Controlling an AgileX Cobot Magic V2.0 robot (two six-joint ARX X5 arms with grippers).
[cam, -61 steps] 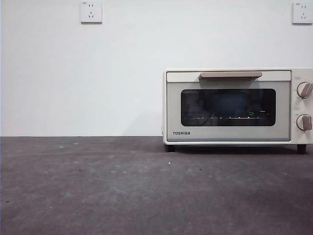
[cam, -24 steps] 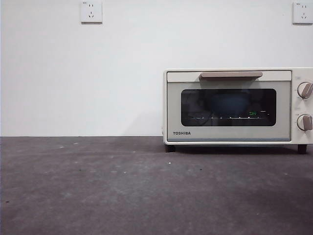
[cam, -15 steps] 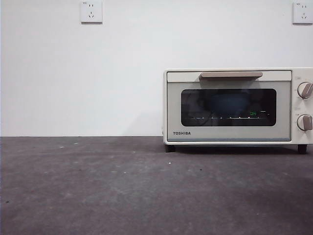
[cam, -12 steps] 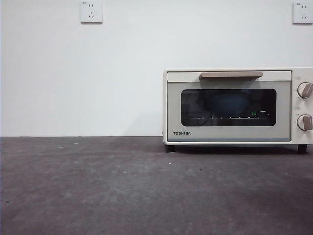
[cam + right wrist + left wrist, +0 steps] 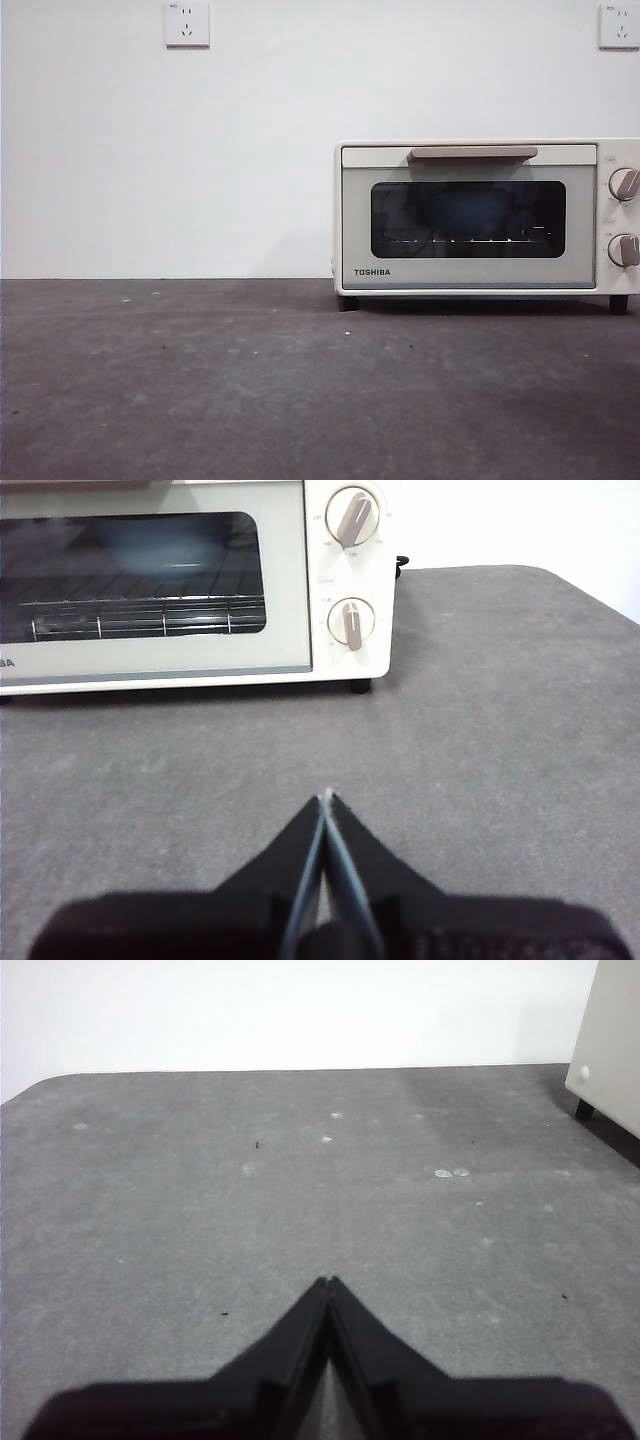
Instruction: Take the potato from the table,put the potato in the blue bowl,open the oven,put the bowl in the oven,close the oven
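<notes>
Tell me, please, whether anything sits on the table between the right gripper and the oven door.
Nothing visible does. In the right wrist view only bare table lies between the right gripper, jaws shut, and the oven. The oven door is closed, with the blue bowl dimly visible behind the glass.

Left gripper low over the table, jaws pressed together, tips meeting, nothing between. Grey surface mottled, pale specks at twelve o'clock. Oven corner and dark foot at two o'clock.
</notes>
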